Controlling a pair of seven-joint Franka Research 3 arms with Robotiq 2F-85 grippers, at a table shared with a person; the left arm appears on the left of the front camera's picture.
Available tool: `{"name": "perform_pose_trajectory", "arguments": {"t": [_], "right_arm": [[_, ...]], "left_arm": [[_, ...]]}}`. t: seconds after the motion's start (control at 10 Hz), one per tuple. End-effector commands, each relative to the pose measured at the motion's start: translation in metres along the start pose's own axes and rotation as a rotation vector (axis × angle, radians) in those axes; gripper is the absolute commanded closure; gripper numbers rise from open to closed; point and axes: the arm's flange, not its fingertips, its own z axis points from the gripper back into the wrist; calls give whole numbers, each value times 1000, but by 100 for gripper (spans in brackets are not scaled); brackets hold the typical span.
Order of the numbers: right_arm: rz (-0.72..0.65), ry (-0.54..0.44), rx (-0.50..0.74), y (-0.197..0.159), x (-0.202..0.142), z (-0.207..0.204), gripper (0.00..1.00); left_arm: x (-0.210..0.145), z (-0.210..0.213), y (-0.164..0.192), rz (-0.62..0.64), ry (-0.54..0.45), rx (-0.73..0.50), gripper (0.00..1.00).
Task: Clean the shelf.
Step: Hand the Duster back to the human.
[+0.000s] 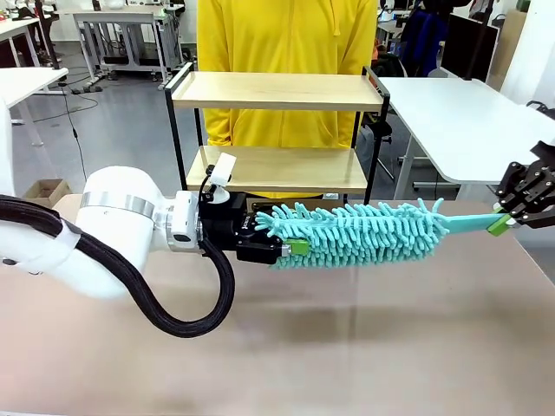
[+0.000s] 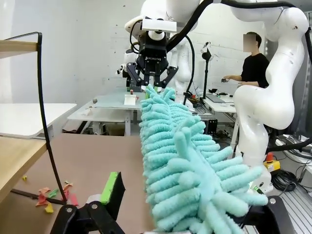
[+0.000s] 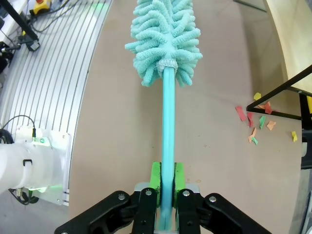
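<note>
I find the shelf [image 1: 276, 130] standing at the table's far edge, in front of a person in yellow. My right gripper [image 3: 166, 195] is clamped on the thin handle of a teal duster [image 1: 355, 232], held level above the table. I judge the duster light, its handle stiff, its fringe soft; the handle is the proper hold. My left gripper [image 1: 290, 249] stands spread wide around the fluffy tip, gripping nothing. The other arm's gripper carries small lettering, possibly "ROBOTIQ", too small to confirm. Paper scraps [image 3: 257, 122] lie by the shelf's foot.
</note>
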Motion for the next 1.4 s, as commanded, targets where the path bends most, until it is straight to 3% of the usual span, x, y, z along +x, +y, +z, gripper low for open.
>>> {"name": "perform_pose_trajectory", "arguments": {"t": [0.0, 0.1, 0.2, 0.3, 0.5, 0.6, 0.8, 1.1, 1.2, 1.3], "right_arm": [[34, -37, 0, 0, 5, -1, 86], [34, -37, 0, 0, 5, -1, 86], [34, -37, 0, 0, 5, -1, 86], [34, -37, 0, 0, 5, -1, 86], [34, -37, 0, 0, 5, -1, 86], [34, -37, 0, 0, 5, -1, 86], [34, -37, 0, 0, 5, -1, 86], [34, -37, 0, 0, 5, -1, 86], [34, -37, 0, 0, 5, -1, 86], [34, -37, 0, 0, 5, -1, 86]], "left_arm": [[0, -11, 5, -33, 18, 7, 0], [0, -12, 4, -38, 30, 11, 58], [1, -12, 2, -48, 29, 10, 59], [2, -12, 1, -53, 34, 7, 100], [2, -11, -1, -54, 43, 4, 100], [2, -10, -4, -57, 46, 0, 86], [0, -9, -7, -57, 38, -7, 100], [1, -7, -12, -88, 16, 17, 100], [2, -4, -6, -36, 19, 62, 100], [0, -2, -5, -46, 35, 6, 100]]}}
